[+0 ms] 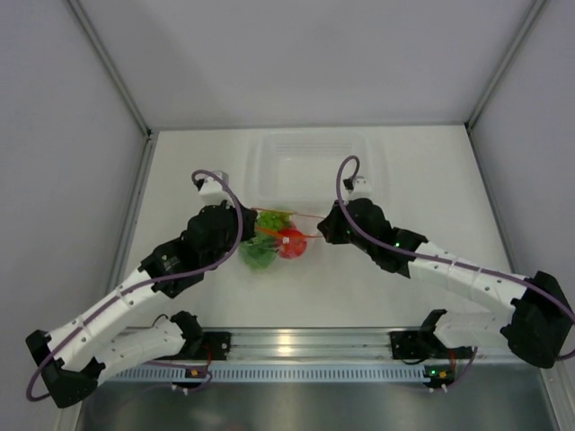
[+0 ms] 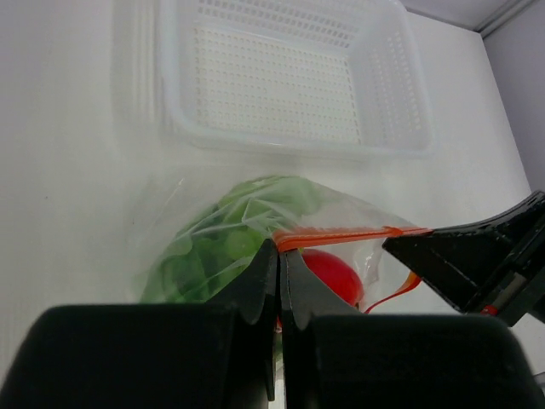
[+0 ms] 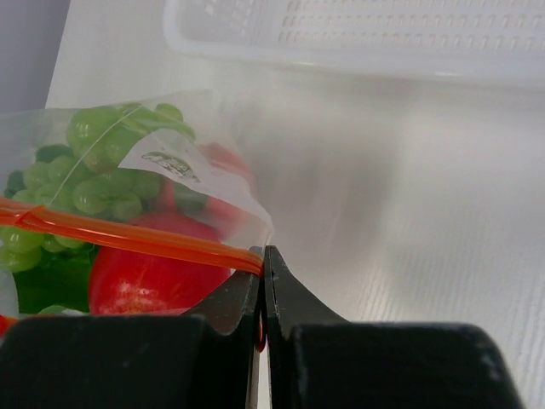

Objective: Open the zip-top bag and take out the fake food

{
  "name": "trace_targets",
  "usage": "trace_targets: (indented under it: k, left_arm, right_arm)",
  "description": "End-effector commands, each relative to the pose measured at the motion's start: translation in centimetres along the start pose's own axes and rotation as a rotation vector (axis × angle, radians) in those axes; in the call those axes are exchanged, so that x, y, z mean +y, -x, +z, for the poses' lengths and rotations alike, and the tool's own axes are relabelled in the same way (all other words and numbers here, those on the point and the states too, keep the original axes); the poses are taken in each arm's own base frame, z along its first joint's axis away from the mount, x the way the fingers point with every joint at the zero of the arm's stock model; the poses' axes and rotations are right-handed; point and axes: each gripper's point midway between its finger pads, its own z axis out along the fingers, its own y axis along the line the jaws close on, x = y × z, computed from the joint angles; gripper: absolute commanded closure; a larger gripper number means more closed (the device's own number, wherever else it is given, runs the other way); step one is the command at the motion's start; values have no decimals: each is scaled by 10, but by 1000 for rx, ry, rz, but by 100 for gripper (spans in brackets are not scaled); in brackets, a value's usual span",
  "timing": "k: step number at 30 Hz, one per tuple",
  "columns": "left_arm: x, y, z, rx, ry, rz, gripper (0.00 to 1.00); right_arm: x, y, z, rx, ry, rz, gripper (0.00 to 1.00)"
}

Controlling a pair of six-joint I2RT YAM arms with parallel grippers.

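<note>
The zip-top bag (image 1: 272,241) sits at the middle of the tabletop (image 1: 422,180), with the clear perforated tray (image 1: 310,166) just beyond it at 12 o'clock. Whether the bag rests on the surface or hangs slightly off it cannot be told.

The left end effector (image 2: 278,260) meets the bag from 9 o'clock. Its fingers are pressed together on the near end of the orange zip strip (image 2: 341,232). The right end effector (image 3: 263,256) comes in from 3 o'clock and is likewise clamped flat on the strip's other end. The strip runs straight and taut between the two. In the left wrist view a second orange strand curves away below it, so the seal may be starting to part.

Inside the bag are a red tomato (image 3: 145,273), a green grape bunch (image 3: 102,162) and leafy lettuce (image 2: 221,239).

The step in hand looks like opening the mouth. Both grips sit at the strip's ends, so pulling straight apart towards 9 and 3 o'clock would only stretch the strip. The opening force should instead go across the seal, one lip towards 12 o'clock and the other towards 6. It is not clear whether each grip holds one lip or both, and one may need re-gripping. A slow, even pull should stop the crinkly film slipping out and avoid flinging the toys.
</note>
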Motion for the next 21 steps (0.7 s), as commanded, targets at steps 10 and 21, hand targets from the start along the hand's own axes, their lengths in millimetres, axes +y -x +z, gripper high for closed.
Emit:
trace_targets:
  k: [10, 21]
  left_arm:
    - [-30, -7, 22, -11, -115, -135, 100]
    - [-38, -12, 31, -22, -142, -245, 100]
  right_arm:
    - [-27, 23, -43, -65, -5, -133, 98]
    - [5, 54, -76, -84, 87, -89, 68]
